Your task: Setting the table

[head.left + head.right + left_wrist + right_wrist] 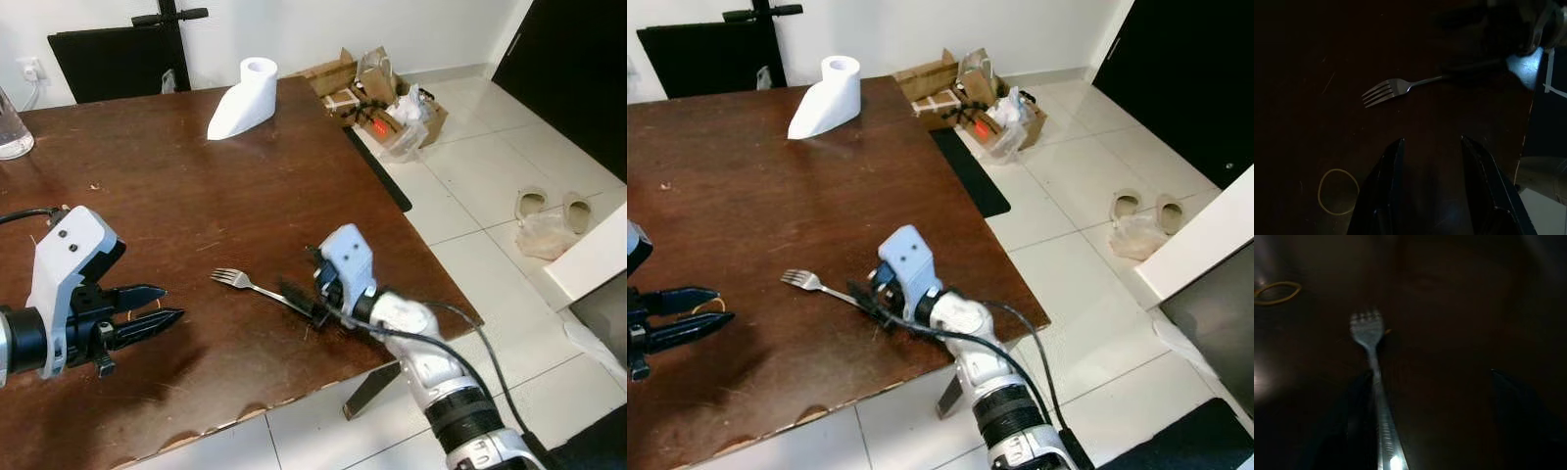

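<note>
Fork: silver metal fork lies flat near the dark wooden tabletop's front edge.
Right gripper: fingers spread around its handle.
Left gripper: fingers apart, hovering.

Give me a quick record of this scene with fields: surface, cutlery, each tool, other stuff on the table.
surface: brown wooden table
cutlery: fork lying flat near the front edge, prongs toward the robot's left
right tool: low at the fork's handle, fingers open in the wrist view, handle beside one finger
left tool: open, above the table, apart from the fork
other: paper roll at the far side; rubber band near the left tool
</note>
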Robot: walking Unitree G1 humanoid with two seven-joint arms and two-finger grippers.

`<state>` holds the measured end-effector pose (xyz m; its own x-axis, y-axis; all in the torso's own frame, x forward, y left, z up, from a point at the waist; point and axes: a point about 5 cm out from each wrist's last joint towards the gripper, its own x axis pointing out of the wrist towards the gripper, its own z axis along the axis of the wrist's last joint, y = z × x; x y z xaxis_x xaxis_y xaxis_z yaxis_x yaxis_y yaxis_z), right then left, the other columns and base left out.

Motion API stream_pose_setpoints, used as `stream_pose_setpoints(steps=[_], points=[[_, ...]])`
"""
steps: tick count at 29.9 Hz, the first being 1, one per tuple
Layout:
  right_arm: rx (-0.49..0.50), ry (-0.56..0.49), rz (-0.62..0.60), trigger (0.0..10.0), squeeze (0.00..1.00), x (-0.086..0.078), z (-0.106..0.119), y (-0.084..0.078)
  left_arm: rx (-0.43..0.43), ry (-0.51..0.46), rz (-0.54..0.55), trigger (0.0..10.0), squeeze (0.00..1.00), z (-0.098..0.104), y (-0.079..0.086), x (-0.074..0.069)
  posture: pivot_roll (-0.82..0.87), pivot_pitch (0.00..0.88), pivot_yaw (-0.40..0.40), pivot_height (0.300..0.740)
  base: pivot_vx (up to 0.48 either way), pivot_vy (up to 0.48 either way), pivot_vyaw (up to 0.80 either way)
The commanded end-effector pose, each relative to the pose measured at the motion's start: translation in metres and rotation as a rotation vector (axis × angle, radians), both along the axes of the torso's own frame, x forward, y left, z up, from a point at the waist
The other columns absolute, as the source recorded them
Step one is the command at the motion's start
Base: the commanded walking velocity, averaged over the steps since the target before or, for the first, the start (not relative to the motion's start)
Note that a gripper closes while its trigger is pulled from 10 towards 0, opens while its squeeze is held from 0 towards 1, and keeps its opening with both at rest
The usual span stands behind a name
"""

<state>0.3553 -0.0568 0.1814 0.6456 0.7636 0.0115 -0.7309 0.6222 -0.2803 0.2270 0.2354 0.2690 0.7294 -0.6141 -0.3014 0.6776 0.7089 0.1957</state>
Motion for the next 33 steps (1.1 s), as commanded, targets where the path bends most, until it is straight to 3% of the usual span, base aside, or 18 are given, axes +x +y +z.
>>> stream_pose_setpoints(steps=[1,2,3,4,5,15,16,19,20,21,26,33], points=[[-0.025,0.004,0.013,10.0,1.00,-0.001,-0.006,0.002,0.005,0.026,-0.008,10.0,0.00,-0.007,-0.001,-0.001,0.31,0.265,0.000,0.740,0.000,0.000,0.00],[-0.035,0.000,0.027,10.0,1.00,-0.001,-0.007,0.004,0.003,0.025,-0.007,10.0,0.00,-0.007,-0.001,-0.001,0.31,0.265,0.000,0.740,0.000,0.000,0.00],[-0.044,-0.003,0.034,10.0,0.18,-0.001,-0.007,0.005,0.003,0.025,-0.005,10.0,0.00,-0.007,-0.001,-0.001,0.31,0.265,0.000,0.740,0.000,0.000,0.00],[-0.050,-0.005,0.038,10.0,0.18,-0.001,-0.008,0.005,0.002,0.025,-0.004,10.0,0.00,-0.007,-0.001,-0.001,0.31,0.265,-0.002,0.740,0.000,0.000,0.00],[-0.056,-0.003,0.044,10.0,0.00,-0.001,-0.009,0.006,0.002,0.025,-0.004,10.0,0.00,-0.007,-0.001,-0.001,0.31,0.265,-0.002,0.740,0.000,0.000,0.00],[-0.109,0.061,0.102,10.0,0.00,-0.001,-0.020,0.012,-0.005,0.024,0.001,10.0,0.00,-0.009,-0.002,-0.002,0.31,0.262,-0.007,0.740,0.000,0.000,0.00],[-0.090,0.108,0.127,9.3,0.00,-0.002,-0.023,0.012,-0.007,0.024,0.002,10.0,0.00,-0.009,-0.002,-0.002,0.31,0.257,-0.010,0.740,0.000,0.000,0.00],[-0.073,0.140,0.144,9.3,0.00,-0.003,-0.024,0.011,-0.009,0.024,0.002,10.0,0.00,-0.009,-0.002,-0.002,0.31,0.257,-0.010,0.740,0.000,0.000,0.00],[-0.064,0.172,0.160,4.0,0.00,-0.003,-0.026,0.010,-0.010,0.024,0.003,10.0,0.00,-0.010,-0.002,-0.003,0.31,0.255,-0.013,0.740,0.000,0.000,0.00],[-0.081,0.192,0.173,0.0,0.00,-0.002,-0.029,0.008,-0.012,0.024,0.003,10.0,0.00,-0.010,-0.002,-0.003,0.31,0.253,-0.014,0.740,0.000,0.000,0.00],[-0.158,0.253,0.239,0.0,0.00,-0.005,-0.036,0.002,-0.020,0.026,0.005,10.0,0.00,-0.012,-0.003,-0.004,0.31,0.251,-0.019,0.740,0.000,0.000,0.00],[-0.265,0.206,0.250,0.0,0.00,-0.005,-0.038,-0.004,-0.026,0.026,0.006,10.0,0.00,-0.013,-0.004,-0.003,0.30,0.246,-0.022,0.740,0.000,0.000,0.00]])
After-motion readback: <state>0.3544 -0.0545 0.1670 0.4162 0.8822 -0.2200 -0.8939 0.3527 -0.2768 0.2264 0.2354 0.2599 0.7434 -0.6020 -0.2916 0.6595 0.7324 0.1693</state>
